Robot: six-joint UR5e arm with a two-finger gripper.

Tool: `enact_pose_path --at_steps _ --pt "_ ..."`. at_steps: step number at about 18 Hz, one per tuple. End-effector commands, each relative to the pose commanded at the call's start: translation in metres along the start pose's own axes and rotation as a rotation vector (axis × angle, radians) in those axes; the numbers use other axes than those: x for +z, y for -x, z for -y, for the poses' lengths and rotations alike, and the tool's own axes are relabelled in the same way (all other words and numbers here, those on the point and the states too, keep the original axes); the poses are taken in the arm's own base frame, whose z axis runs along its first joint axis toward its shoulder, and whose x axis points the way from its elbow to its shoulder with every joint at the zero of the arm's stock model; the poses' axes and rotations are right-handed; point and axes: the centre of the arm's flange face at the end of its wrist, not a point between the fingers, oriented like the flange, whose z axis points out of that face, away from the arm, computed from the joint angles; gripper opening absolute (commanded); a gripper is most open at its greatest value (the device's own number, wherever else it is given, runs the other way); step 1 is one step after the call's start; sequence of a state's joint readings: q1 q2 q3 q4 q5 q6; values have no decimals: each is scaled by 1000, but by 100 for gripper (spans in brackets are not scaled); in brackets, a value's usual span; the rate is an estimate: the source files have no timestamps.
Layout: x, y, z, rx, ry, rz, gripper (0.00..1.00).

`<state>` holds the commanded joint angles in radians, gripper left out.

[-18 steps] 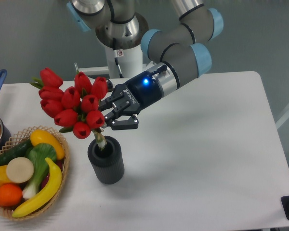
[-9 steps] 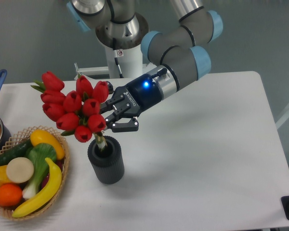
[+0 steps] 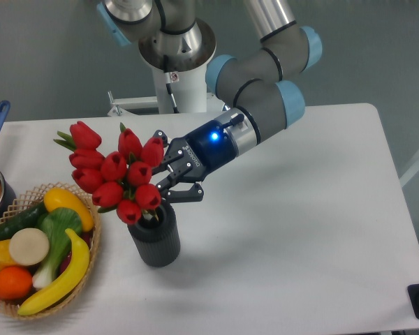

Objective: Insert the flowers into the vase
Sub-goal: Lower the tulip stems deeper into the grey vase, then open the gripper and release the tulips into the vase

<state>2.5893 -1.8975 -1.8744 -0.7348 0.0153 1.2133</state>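
Grey wall behind white tabletop (image 3: 300, 209), vase (image 3: 154, 241) near left front edge, flowers (image 3: 119, 174) leaning in its mouth, gripper (image 3: 169, 180) holding their stems, basket (image 3: 91, 244) at left corner.

White lettering is showing on the black body of the gripper (image 3: 169, 176), but it is too small and slanted to read. A small label with a red mark is sitting on the white robot base column (image 3: 173, 78), likewise illegible.
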Motion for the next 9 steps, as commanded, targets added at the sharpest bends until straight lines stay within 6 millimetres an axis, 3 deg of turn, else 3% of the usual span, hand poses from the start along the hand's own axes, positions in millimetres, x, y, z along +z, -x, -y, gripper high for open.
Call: enact_pose_path --at_steps 9 --pt "-2 6 -44 23 3 4 33"
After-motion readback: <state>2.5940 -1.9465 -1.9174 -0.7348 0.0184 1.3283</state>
